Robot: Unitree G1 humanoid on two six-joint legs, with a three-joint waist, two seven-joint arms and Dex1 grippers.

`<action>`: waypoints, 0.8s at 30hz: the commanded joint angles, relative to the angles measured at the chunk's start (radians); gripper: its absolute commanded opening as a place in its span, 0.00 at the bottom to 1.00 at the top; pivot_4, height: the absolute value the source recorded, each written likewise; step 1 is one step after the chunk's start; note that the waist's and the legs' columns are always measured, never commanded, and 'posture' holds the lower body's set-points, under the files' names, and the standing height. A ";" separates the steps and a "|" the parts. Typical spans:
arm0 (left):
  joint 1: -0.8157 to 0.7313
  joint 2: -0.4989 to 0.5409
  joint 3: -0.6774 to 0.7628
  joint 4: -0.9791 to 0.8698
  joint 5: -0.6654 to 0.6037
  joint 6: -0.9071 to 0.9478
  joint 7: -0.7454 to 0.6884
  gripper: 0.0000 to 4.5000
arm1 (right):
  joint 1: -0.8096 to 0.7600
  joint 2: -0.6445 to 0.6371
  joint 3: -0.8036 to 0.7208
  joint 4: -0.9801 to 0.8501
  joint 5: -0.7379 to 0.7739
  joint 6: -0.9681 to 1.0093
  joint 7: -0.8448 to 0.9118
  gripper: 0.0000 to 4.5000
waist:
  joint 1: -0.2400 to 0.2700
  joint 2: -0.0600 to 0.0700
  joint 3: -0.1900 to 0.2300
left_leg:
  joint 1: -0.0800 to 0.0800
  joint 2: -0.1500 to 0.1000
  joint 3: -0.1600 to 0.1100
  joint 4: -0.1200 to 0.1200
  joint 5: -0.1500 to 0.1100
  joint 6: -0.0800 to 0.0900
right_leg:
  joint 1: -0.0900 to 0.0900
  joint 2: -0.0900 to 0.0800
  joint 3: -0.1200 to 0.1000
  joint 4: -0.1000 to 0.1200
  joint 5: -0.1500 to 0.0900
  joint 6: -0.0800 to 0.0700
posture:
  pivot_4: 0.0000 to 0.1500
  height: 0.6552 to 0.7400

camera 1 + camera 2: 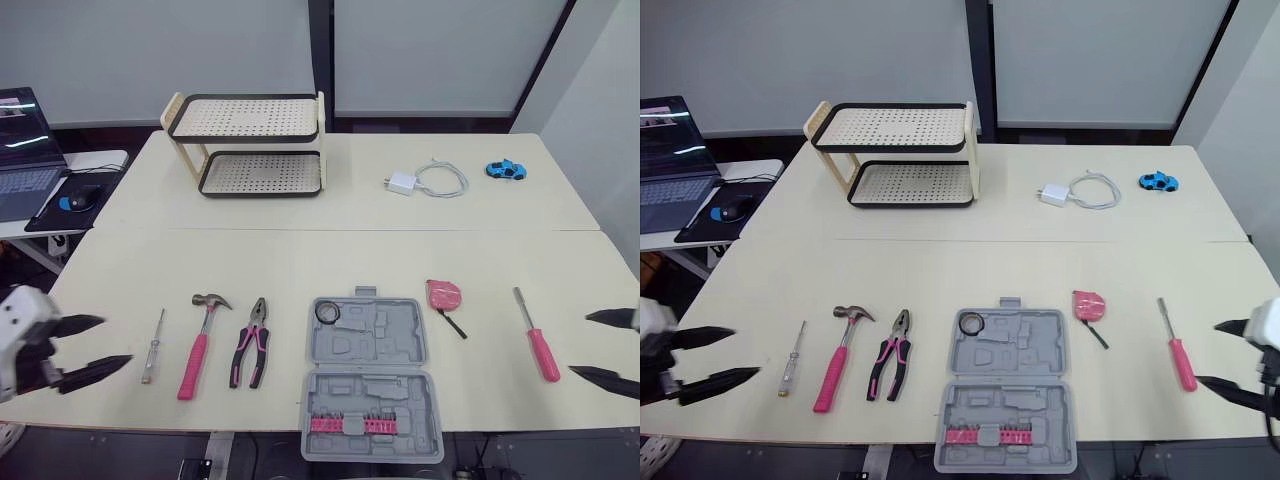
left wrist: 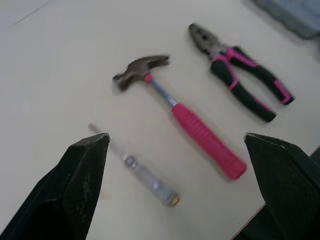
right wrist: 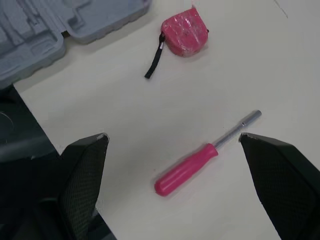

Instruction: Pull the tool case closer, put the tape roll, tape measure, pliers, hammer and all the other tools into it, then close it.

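Note:
The grey tool case (image 1: 370, 375) lies open at the table's front centre, with a black tape roll (image 1: 327, 312) in its far left corner. Left of it lie the pink-handled pliers (image 1: 252, 343), the hammer (image 1: 200, 345) and a small clear screwdriver (image 1: 153, 347). Right of the case are the pink tape measure (image 1: 443, 294) and a pink-handled driver (image 1: 537, 337). My left gripper (image 1: 115, 340) hangs open at the front left, just left of the clear screwdriver (image 2: 140, 170). My right gripper (image 1: 580, 344) is open at the front right, beside the pink driver (image 3: 200, 162).
A two-tier perforated rack (image 1: 250, 145) stands at the back left. A white charger with cable (image 1: 425, 180) and a blue toy car (image 1: 506, 169) lie at the back right. A laptop (image 1: 25, 150) and mouse (image 1: 85, 197) sit on a side desk to the left.

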 commanded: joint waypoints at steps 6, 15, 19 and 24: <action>-0.233 -0.054 -0.289 -0.249 -0.126 0.072 -0.025 1.00 | -0.155 0.252 0.327 -0.253 -0.030 0.315 -0.484 1.00 | 0.000 0.000 0.000 | 0.000 0.000 -0.003 0.000 0.000 0.000 | 0.000 0.000 0.000 0.001 0.000 0.000 | 1.00 1.00; -0.440 -0.120 -0.517 -0.327 -0.159 0.105 -0.040 1.00 | -0.317 0.477 0.641 -0.085 -0.192 0.301 -0.809 1.00 | -0.006 0.001 0.000 | -0.001 -0.002 -0.004 0.000 0.000 0.000 | -0.003 0.002 0.001 0.002 0.000 0.000 | 1.00 1.00; -0.465 -0.146 -0.564 -0.314 -0.145 0.078 -0.053 1.00 | -0.361 0.531 0.700 0.055 -0.246 0.226 -0.873 1.00 | -0.006 0.001 0.000 | -0.001 -0.002 -0.004 0.000 0.000 0.000 | -0.004 0.002 0.001 0.002 0.000 0.000 | 1.00 1.00; -0.465 -0.164 -0.594 -0.293 -0.124 0.036 -0.070 1.00 | -0.415 0.589 0.719 0.162 -0.265 0.154 -0.916 1.00 | -0.006 0.002 0.000 | -0.001 -0.002 -0.004 0.000 0.000 0.000 | -0.004 0.002 0.001 0.002 0.000 0.000 | 1.00 1.00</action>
